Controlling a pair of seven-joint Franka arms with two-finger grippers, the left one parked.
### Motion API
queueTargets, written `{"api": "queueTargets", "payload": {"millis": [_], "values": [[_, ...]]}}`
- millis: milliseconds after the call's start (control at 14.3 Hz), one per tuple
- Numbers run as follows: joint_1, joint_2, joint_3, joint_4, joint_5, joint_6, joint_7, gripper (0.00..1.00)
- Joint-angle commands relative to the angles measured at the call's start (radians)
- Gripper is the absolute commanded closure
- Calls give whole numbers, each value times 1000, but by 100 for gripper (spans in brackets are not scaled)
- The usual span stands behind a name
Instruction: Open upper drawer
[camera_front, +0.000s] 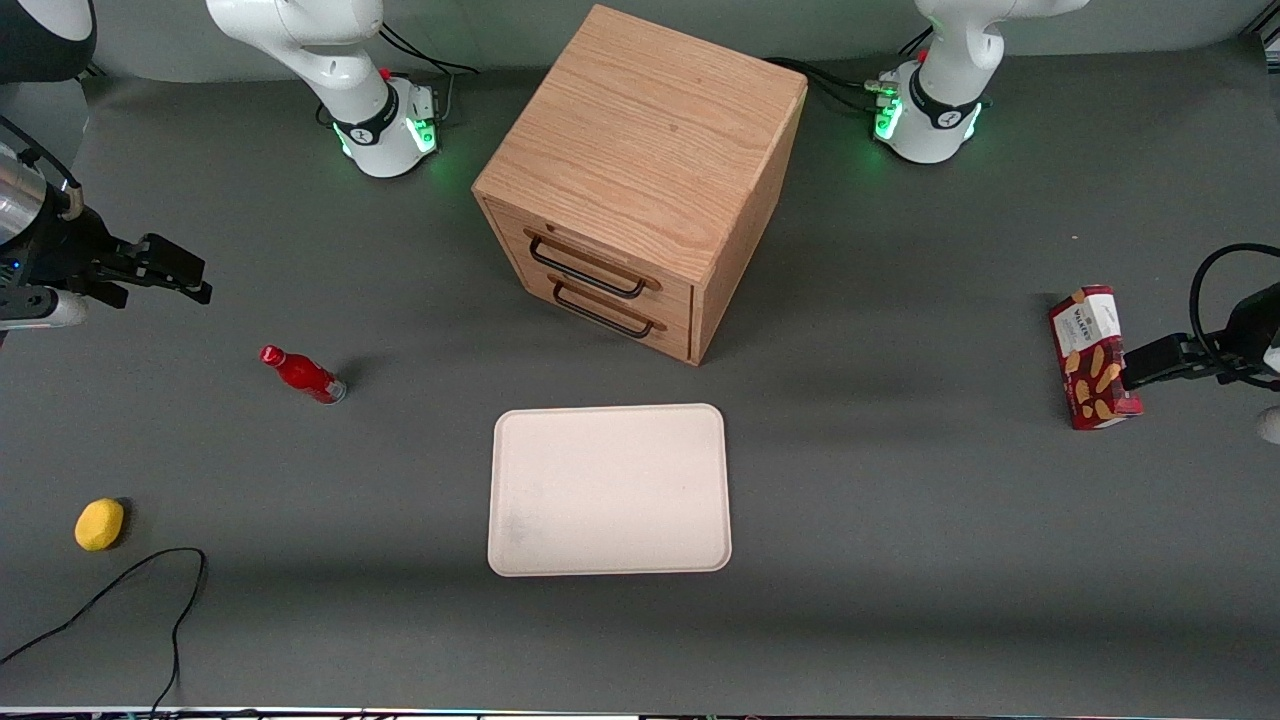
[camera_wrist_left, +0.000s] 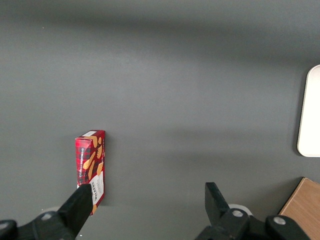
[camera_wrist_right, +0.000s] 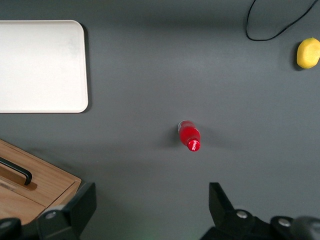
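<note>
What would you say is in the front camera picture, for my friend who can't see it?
A wooden cabinet stands mid-table with its upper drawer and lower drawer shut. The open claw hovers at the working arm's end, away from the cabinet. Nearer the camera lie a white tray, red bottle, yellow lemon, and cookie box.

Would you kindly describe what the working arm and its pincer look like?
The working arm has glossy white rounded shells with black joint bands; its base glows green, with black cables trailing off. Its wrist is silver and black. The pincer, open above the table toward the working arm's end, has two black, blocky fingers.
</note>
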Motion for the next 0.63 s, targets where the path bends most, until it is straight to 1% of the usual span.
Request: {"api": "queueTargets", "payload": {"millis": [0, 140, 349, 558], "values": [[11, 2, -10, 10, 12, -4, 25, 0], [9, 10, -10, 26, 13, 1, 23, 0], [22, 83, 17, 130, 18, 1, 29, 0], [23, 131, 143, 181, 12, 1, 32, 0]]}}
